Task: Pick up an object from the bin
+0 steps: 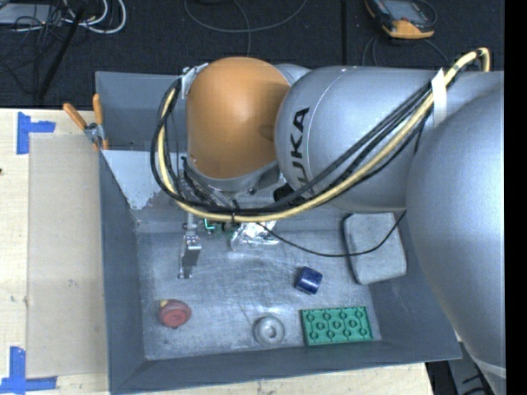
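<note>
My gripper hangs under the orange cover, over the left middle of the bin floor, with bare floor beneath its tip. Nearest to it, toward the front left, lies a small red round thing, apart from the gripper. A grey metal disc rests near the front wall. To the gripper's right lies a small dark blue cylinder. I see nothing held in the gripper.
A green studded brick plate lies at the front right. A grey foam-like block sits at the right, partly under the arm. The arm and its cables hide the back half of the bin.
</note>
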Robot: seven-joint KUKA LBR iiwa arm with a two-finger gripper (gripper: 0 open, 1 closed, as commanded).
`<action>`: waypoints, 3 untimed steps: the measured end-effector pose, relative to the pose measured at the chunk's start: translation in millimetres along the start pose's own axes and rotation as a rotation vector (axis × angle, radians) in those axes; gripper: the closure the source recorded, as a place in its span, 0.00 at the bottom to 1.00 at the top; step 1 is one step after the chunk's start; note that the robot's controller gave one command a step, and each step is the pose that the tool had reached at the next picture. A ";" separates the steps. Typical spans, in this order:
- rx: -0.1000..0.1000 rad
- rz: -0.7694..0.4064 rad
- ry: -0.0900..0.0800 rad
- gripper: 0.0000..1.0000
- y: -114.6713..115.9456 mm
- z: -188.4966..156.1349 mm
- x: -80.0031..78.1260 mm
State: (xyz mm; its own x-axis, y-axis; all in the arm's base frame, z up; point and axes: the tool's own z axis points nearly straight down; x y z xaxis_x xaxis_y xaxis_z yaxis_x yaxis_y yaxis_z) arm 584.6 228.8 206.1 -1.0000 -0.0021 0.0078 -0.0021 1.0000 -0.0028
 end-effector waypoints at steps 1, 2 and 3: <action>0.002 -0.039 0.006 0.00 -16.0 109.4 92.7; -0.002 -0.032 -0.005 1.00 -15.8 104.8 88.1; -0.006 0.009 -0.014 1.00 -9.3 -2.4 92.5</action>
State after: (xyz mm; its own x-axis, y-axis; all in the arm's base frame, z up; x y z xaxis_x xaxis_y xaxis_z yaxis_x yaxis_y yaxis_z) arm 492.2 219.3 209.2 -1.0000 0.0066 -0.0062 0.0065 1.0000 0.0031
